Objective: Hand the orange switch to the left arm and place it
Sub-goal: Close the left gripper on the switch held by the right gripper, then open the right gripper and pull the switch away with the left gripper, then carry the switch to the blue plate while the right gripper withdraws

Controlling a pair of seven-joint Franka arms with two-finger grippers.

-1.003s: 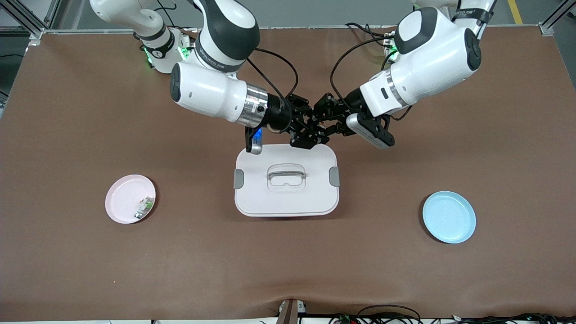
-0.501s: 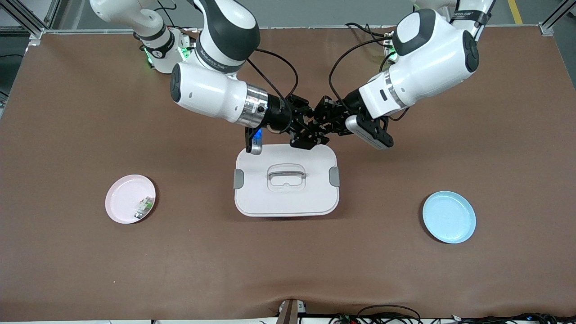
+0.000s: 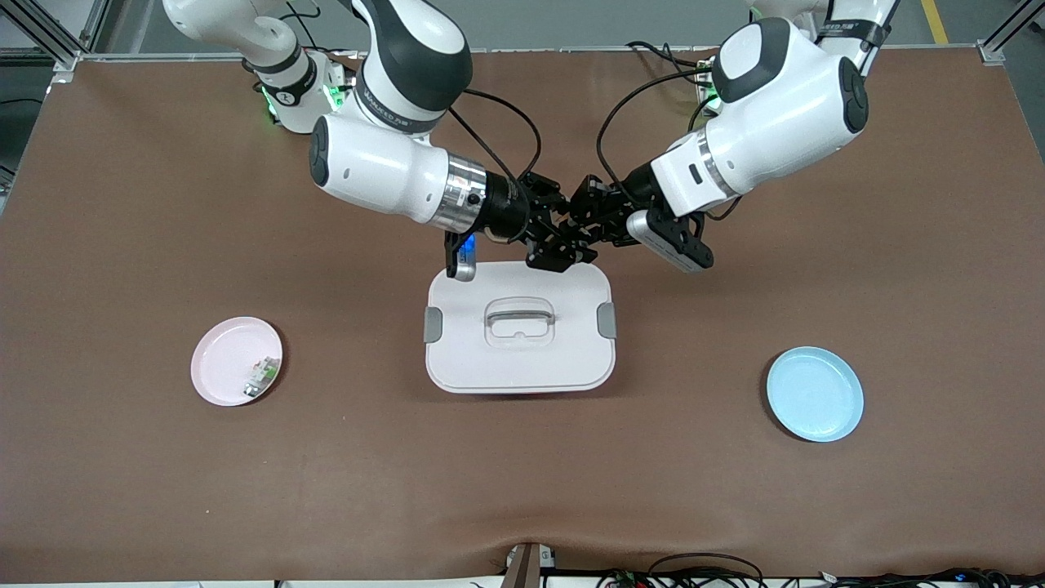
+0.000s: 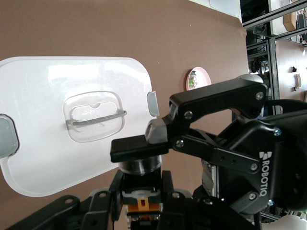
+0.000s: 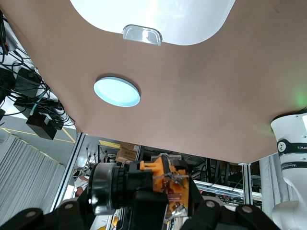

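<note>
the orange switch [image 5: 144,184] hangs in the air over the box's [image 3: 519,359] edge toward the robots' side of the table, mid-table, clamped by both the right gripper [image 3: 549,245] and left gripper [image 3: 581,219].

Robotics lab: aluminium framing [image 3: 49,41], cable bundles [image 5: 24,91], brown-matted table [image 3: 163,490].

Two white arms [image 3: 384,167] with black bands, silver wrist rings, looping black cables, green base lights, ROBOTIQ-marked black fingers [image 4: 139,147].
</note>
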